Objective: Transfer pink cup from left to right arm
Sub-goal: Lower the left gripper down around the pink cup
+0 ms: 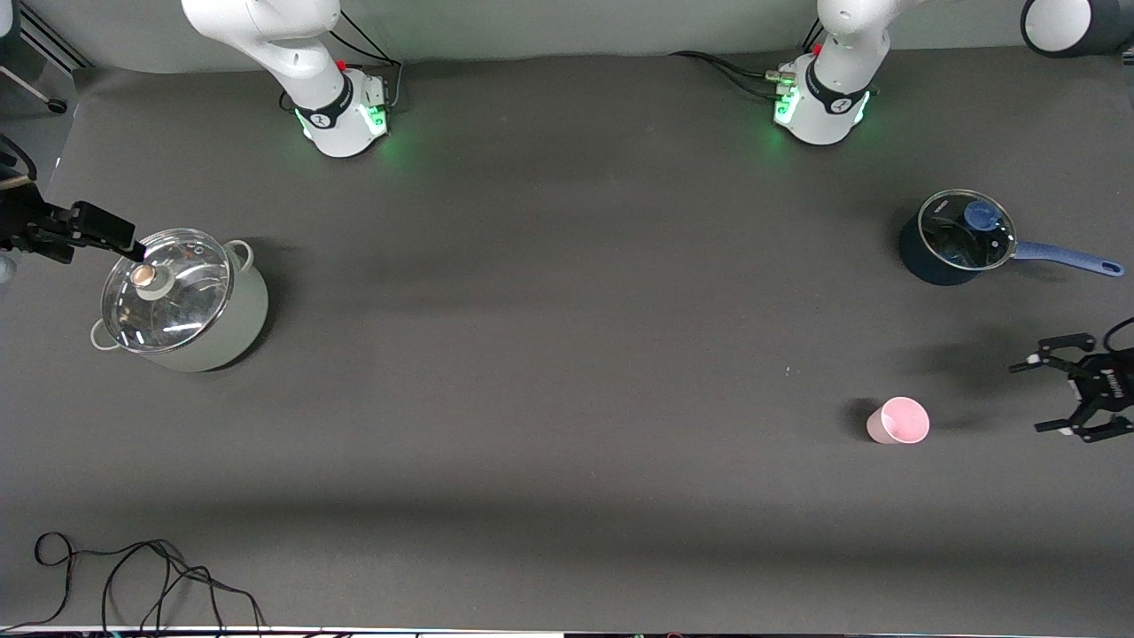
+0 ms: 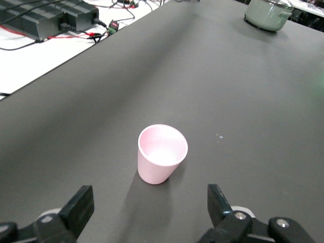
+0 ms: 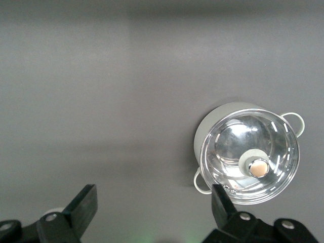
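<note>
The pink cup [image 1: 897, 420] stands upright on the dark table near the left arm's end, nearer to the front camera than the blue saucepan. It also shows in the left wrist view [image 2: 161, 154]. My left gripper [image 1: 1032, 397] is open and empty, low over the table beside the cup, toward the left arm's end, with a gap between them. In its wrist view the gripper [image 2: 151, 202] points at the cup. My right gripper [image 1: 124, 239] is open and empty, up in the air at the right arm's end, and its wrist view [image 3: 154, 202] looks down beside the pot.
A grey-green pot with a glass lid [image 1: 182, 301] stands at the right arm's end; it also shows in the right wrist view [image 3: 248, 152]. A blue saucepan with a glass lid [image 1: 957, 237] stands near the left arm's base. A black cable [image 1: 133, 576] lies by the front edge.
</note>
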